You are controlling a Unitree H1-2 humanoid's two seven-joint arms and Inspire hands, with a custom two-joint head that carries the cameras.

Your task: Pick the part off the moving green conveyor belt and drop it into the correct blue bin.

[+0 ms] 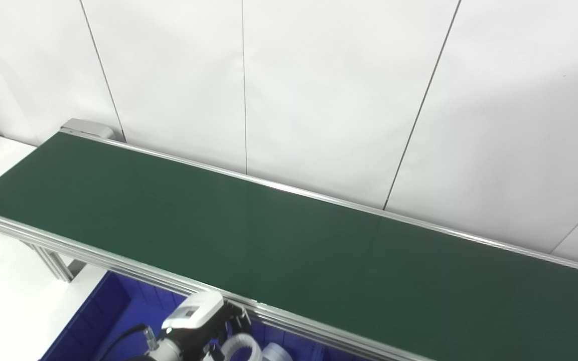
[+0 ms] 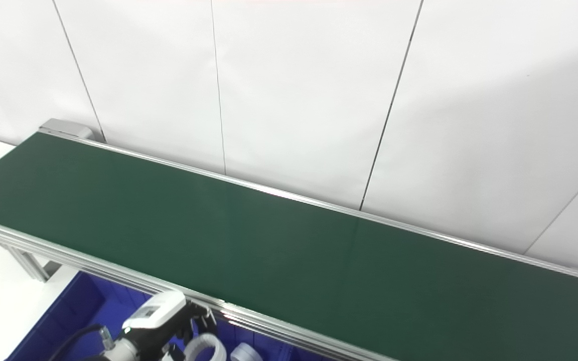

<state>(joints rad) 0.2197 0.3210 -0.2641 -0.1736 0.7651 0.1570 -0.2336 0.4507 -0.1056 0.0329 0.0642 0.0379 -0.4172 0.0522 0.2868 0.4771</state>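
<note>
Wall: white panels with thin seams, behind the belt.
Belt: green, long axis running far left to near right; surface bare across the whole visible stretch.
Frame: aluminium rail along the near edge of the belt, with a leg at left.
Table: white, at near left, under and beside the frame.
Bin: blue, just below the near rail, near left; white ring-shaped pieces lying inside.
Left hand: low over the bin, just near of the rail, dark fingers mostly hidden behind the white wrist housing; open or closed, cannot tell.
Right hand: out of view.
Part: none visible on the belt; none visibly held either; possibly already among the rings in the bin, or not yet arrived.
Key relation: belt lies directly far of the left hand, so any part arriving would call for a short reach up and over the rail; left hand judged the nearer, being the only one in sight.
Stage: judged a wait or a release over the bin.
</note>
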